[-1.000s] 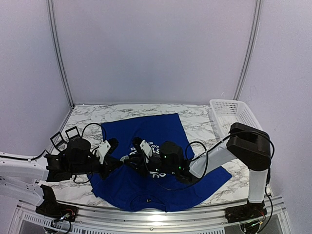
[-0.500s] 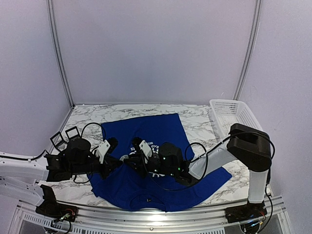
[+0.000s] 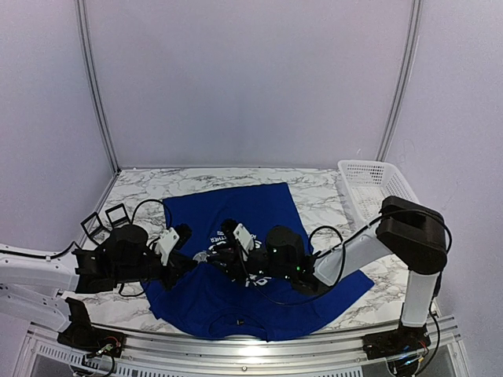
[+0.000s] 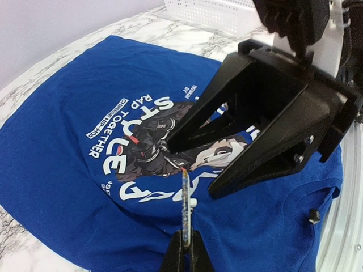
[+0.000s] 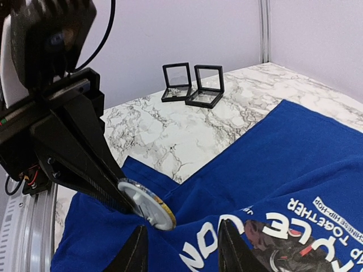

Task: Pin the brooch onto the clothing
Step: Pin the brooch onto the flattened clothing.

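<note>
The clothing (image 3: pixel 263 206), a royal-blue T-shirt with a dark chest graphic and white lettering (image 4: pixel 122 144), lies spread out on the marble table. The brooch (image 4: pixel 186 207) is a thin round badge. It shows edge-on in the left wrist view, and its white back (image 5: pixel 143 204) faces the right wrist camera. My left gripper (image 4: pixel 186 245) is shut on the brooch's rim and holds it upright just above the shirt's lower chest. My right gripper (image 5: pixel 181 241) is open, its fingers (image 5: pixel 228 245) apart over the fabric, right beside the brooch. I cannot tell whether the pin enters the cloth.
Two black-framed clear boxes (image 5: pixel 193 85) stand near the table's left edge. A white slatted basket (image 3: pixel 373 182) sits at the back right. Cables trail from both wrists over the shirt. Bare marble (image 5: pixel 170 133) shows left of the shirt.
The right gripper's jaws have spread apart, and its wrist has shifted slightly to the right. The left arm stays still with the brooch in its grip.
</note>
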